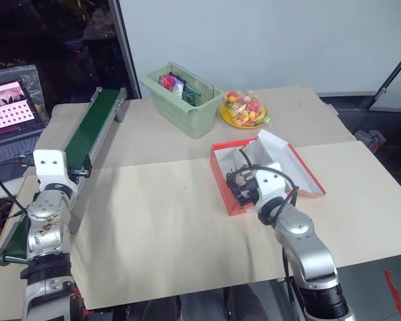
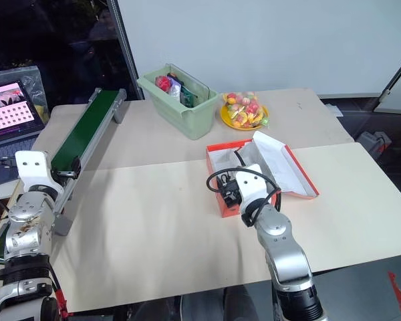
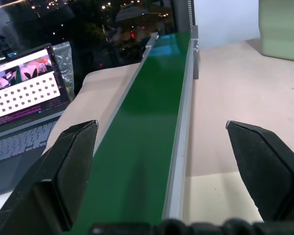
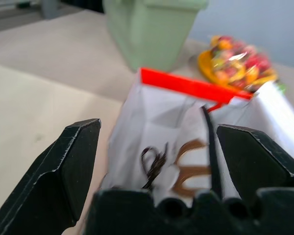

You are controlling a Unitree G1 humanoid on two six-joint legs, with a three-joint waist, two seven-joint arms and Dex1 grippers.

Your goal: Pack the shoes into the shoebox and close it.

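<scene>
Red-orange rectangular cardboard shoebox (image 1: 222,175) sits right of centre in the head view, white inside, hinged lid (image 1: 291,164) laid open toward the right edge, white lining up. Right gripper (image 4: 157,161) hovers just at the box's near end, two black fingers spread wide with nothing between them; the wrist view looks straight into the box mouth. Inside I see white shapes with black laces (image 4: 154,164) and a tan curved mark, so by my read the white sneakers with black trim (image 1: 244,157) are already in the box, though I can't tell whether it's one or both, or how they lie. Left gripper (image 3: 161,171) is at the lower left of the head view, fingers wide apart and empty, hanging over the long green conveyor belt with grey metal rails (image 1: 87,130), well apart from the box. Handling, judged: the box is light, thin card, so it'll slide on the beige table top (image 1: 160,221) if pushed from one side and the walls will dent under a hard pinch. The lid is a floppy flap on a creased hinge; best taken at its free long edge, mid-length, then swung over while the other gripper braces the opposite wall. Sneakers are light and soft, laces can snag a finger. Pale green plastic bin (image 1: 184,100) and yellow plate of colourful sweets (image 1: 244,114) in the upper centre are clear of the path.
</scene>
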